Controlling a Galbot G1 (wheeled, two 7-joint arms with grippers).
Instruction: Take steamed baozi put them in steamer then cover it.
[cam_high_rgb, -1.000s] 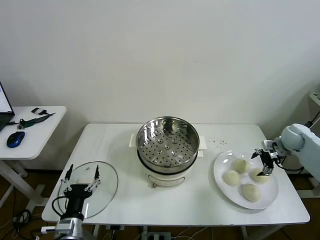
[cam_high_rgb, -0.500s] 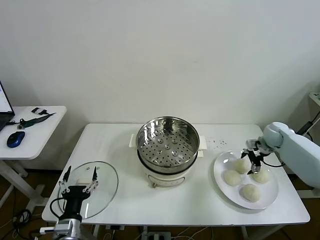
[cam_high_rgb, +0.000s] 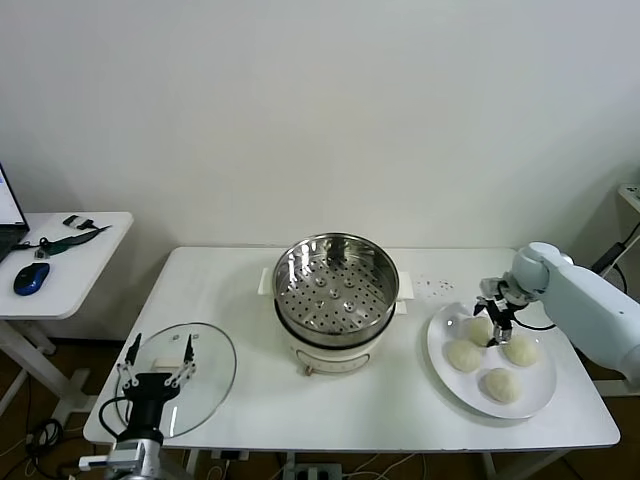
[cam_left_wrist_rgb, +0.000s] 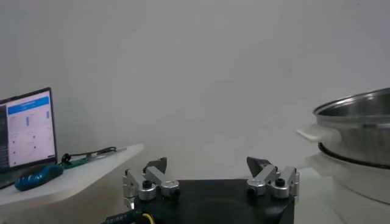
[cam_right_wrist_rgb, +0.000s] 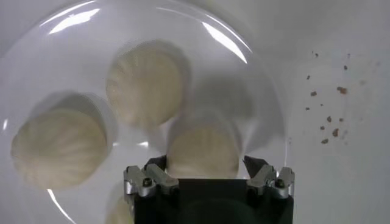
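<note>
Right gripper (cam_high_rgb: 493, 322), jaws open, straddles a small round cream-white dough bun (cam_right_wrist_rgb: 203, 151) directly beneath on the flat white plate (cam_high_rgb: 540, 396); shiny steel steamer (cam_high_rgb: 336, 282) lies to its left.

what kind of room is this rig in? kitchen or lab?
Probably a lab or office test space, not a kitchen: bare white wall, a plain white table holding the steamer, and a side desk with a laptop and mouse.
</note>
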